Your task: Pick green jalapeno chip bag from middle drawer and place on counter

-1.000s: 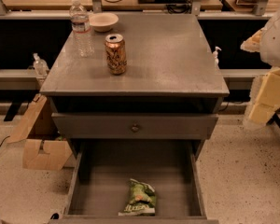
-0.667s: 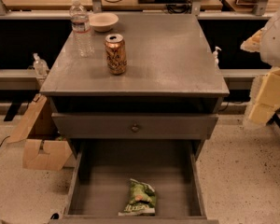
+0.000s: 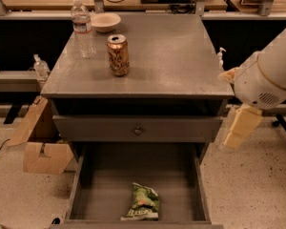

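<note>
The green jalapeno chip bag (image 3: 142, 202) lies flat on the floor of the open middle drawer (image 3: 86, 190), near its front edge and a little right of centre. The counter (image 3: 171, 56) is the grey cabinet top above it. My gripper (image 3: 239, 128) hangs at the right of the cabinet, beside the counter's front right corner, pointing down. It is above and to the right of the drawer, well apart from the bag, and holds nothing that I can see.
A gold-brown drink can (image 3: 118, 55), a clear water bottle (image 3: 82, 27) and a white bowl (image 3: 105, 21) stand on the counter's left half. A shut drawer front with a knob (image 3: 138, 130) sits above the open drawer. A cardboard box (image 3: 40, 144) lies on the floor at the left.
My arm has moved left and down, further into view, closer to the cabinet's right side. The bag and the counter's things have not moved.
</note>
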